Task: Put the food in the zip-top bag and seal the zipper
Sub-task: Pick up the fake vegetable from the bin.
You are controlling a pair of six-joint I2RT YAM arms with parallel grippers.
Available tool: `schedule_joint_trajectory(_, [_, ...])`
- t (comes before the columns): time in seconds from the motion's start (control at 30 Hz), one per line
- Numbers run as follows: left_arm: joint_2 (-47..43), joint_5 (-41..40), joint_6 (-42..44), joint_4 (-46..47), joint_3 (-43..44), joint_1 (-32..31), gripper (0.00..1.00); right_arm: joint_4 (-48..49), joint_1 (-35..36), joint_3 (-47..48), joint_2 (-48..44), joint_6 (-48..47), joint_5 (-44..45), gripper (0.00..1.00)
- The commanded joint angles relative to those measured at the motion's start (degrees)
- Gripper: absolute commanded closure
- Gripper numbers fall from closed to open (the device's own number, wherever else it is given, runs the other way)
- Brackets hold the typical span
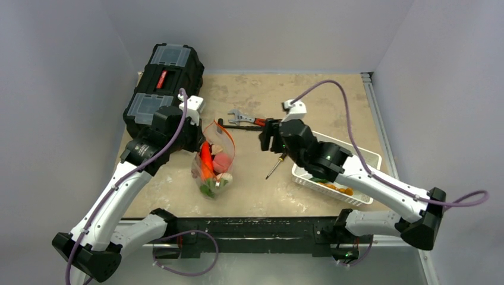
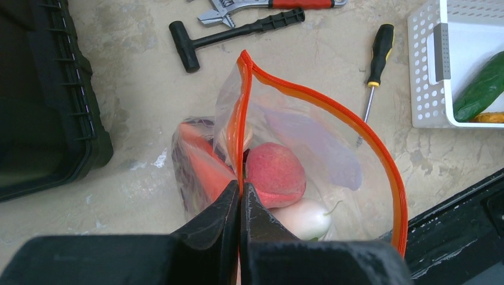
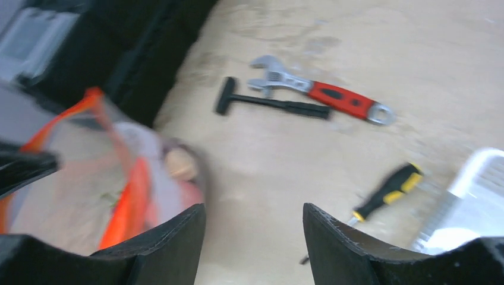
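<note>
**Top external view: bag mouth gaping, left hand pinching its edge**

Top external view has the clear crinkly plastic zip-top bag [image 1: 215,160] resting on the beige worktop [image 1: 255,196], its mouth pulled wide. The thin orange-red zipper [image 2: 356,127] strip runs as an open loop around that mouth, unsealed. The left hand [image 2: 241,187] has its two black fingers pressed together on the left edge of the bag, where the strip runs down between them.

Inside the bag are a long orange carrot [image 2: 202,163], a round pinkish-red fruit [image 2: 274,173] beside it, and a white radish [image 2: 303,217] touching that fruit on its lower side. Leafy greens [image 1: 209,187] show at the bag's bottom end.

The right hand [image 3: 254,214] hangs to the right of the bag, apart from it. Its fingers are spread wide with nothing between them. Its wrist view is blurred.

Behind the bag, a black T-handled tool [image 2: 232,32] and a red-handled adjustable wrench [image 2: 267,5] lie just beside each other. A screwdriver with a black-and-yellow handle [image 2: 380,47] lies to the right of the bag, between it and a white slotted plastic basket [image 2: 425,71]. The basket holds a green cucumber [image 2: 484,86] and an orange piece [image 2: 490,117]. A black plastic toolbox [image 1: 163,89] sits behind and to the left of the bag.
</note>
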Motion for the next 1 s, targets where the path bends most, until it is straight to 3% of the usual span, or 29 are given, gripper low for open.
schedule_joint_trajectory(0.0, [-0.1, 0.5, 0.2, 2.5, 1.6, 0.1, 1.0, -4.1, -8.0, -7.5, -7.7, 8.1, 3.6, 0.38])
schedule_joint_trajectory(0.3, [0.1, 0.5, 0.2, 2.3, 1.7, 0.1, 1.0, -17.5, -23.8, -16.2, -14.2, 21.9, 3.5, 0.21])
schedule_joint_trajectory(0.47, [0.2, 0.4, 0.2, 2.3, 1.7, 0.1, 1.0, -20.5, -35.9, -19.8, -14.6, 25.0, -2.6, 0.11])
schedule_joint_trajectory(0.67, [0.1, -0.1, 0.3, 2.1, 1.8, 0.1, 1.0, -24.1, -43.2, -22.1, -12.7, 28.7, -2.1, 0.03])
schedule_joint_trajectory(0.97, [0.2, -0.2, 0.3, 2.1, 1.8, 0.1, 1.0, -16.6, -51.5, -30.0, -12.2, 27.4, -7.1, 0.13])
